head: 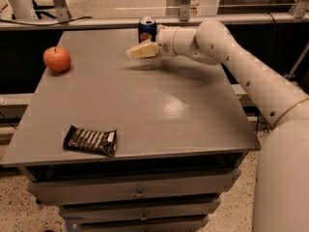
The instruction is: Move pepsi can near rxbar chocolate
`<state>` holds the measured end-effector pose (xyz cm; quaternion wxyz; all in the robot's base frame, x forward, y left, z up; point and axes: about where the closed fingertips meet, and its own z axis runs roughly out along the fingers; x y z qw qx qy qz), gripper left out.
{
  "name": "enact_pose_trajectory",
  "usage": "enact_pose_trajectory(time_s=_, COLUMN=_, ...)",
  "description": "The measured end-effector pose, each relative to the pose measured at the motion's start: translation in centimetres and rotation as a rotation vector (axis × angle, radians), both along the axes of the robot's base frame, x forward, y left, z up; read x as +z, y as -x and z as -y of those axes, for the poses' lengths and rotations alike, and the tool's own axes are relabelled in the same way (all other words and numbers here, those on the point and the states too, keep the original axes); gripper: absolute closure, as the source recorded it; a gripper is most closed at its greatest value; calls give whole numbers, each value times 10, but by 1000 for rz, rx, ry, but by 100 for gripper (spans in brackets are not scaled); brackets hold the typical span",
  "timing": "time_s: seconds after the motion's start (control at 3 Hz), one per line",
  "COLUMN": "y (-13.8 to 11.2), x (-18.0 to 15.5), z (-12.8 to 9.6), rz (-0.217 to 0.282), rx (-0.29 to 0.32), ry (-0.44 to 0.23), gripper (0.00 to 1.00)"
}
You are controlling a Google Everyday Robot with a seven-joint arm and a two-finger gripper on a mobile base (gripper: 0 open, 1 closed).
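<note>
Grey table with drawers below. Far left: red apple. Near left edge: rxbar chocolate, lying flat, well apart from the can. Far edge, centre: pepsi can, upright. Gripper hovers just in front of the can, spread wide. White arm enters from the right.

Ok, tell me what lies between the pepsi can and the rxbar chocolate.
Camera view: the gripper hangs just in front of the pepsi can; from there to the rxbar chocolate, only bare tabletop.
</note>
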<state>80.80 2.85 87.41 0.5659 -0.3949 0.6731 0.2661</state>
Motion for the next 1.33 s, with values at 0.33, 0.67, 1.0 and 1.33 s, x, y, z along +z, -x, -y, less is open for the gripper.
enact_pose_trajectory(time_s=0.33, y=-15, x=-4, z=-10, rz=23, rx=-4, ry=-14, gripper=16)
enact_pose_trajectory(time_s=0.67, y=-21, x=-5, z=-10, rz=37, rx=-19, ry=-20, gripper=39)
enact_pose_trajectory(time_s=1.0, y=-18, x=-4, z=-5, rz=42, rx=-37, ry=-29, gripper=64)
enact_pose_trajectory(time_s=1.33, y=3, x=5, z=1, rz=36, rx=-29, ry=-49, gripper=87)
